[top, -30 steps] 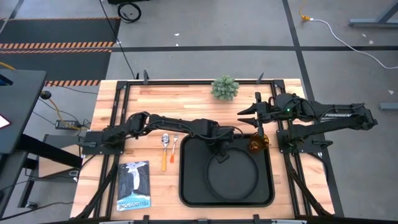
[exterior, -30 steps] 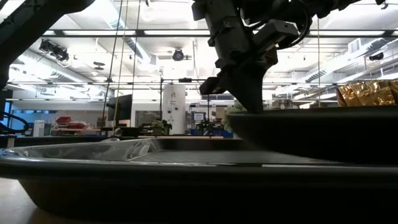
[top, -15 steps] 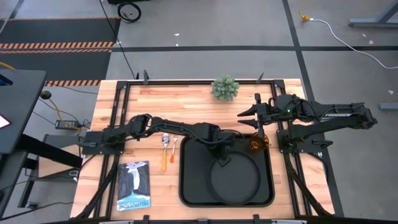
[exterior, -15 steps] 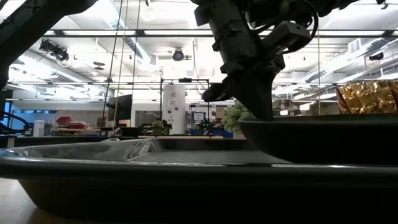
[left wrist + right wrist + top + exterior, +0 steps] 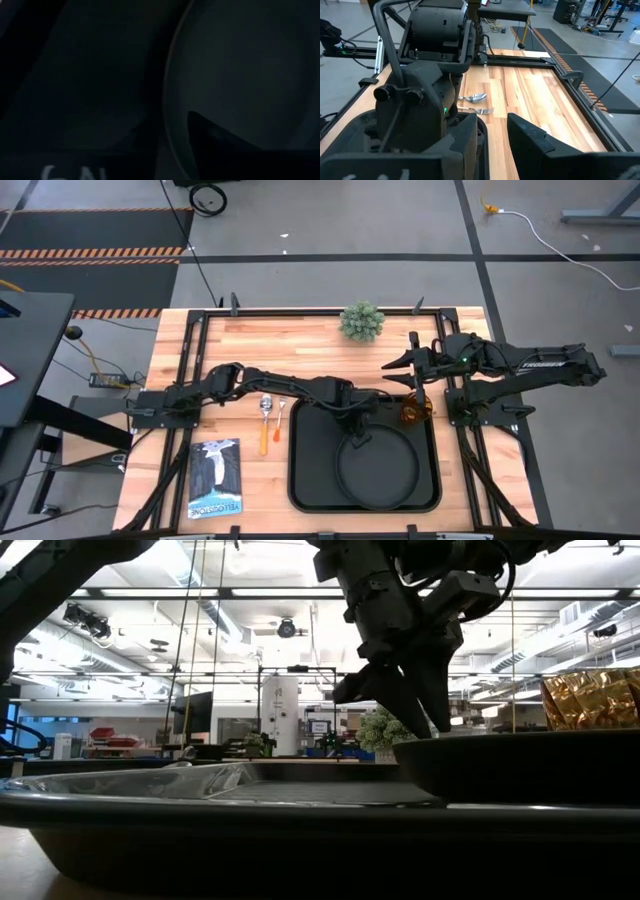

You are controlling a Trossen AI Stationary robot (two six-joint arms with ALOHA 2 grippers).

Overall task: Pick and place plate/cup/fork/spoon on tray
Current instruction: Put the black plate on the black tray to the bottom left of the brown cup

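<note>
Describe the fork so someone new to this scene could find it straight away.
Start at the big black tray on the wooden table. Just off its left edge lie two orange-handled utensils side by side. The fork is the one nearer the tray, ending in tines, unlike the round-bowled spoon.

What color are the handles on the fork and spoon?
Orange, both the fork and the spoon; the high view shows it best.

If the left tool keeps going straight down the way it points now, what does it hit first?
Most likely the plate: the left tool points down at its far rim, inside the tray. The remaining gap is unclear.
</note>
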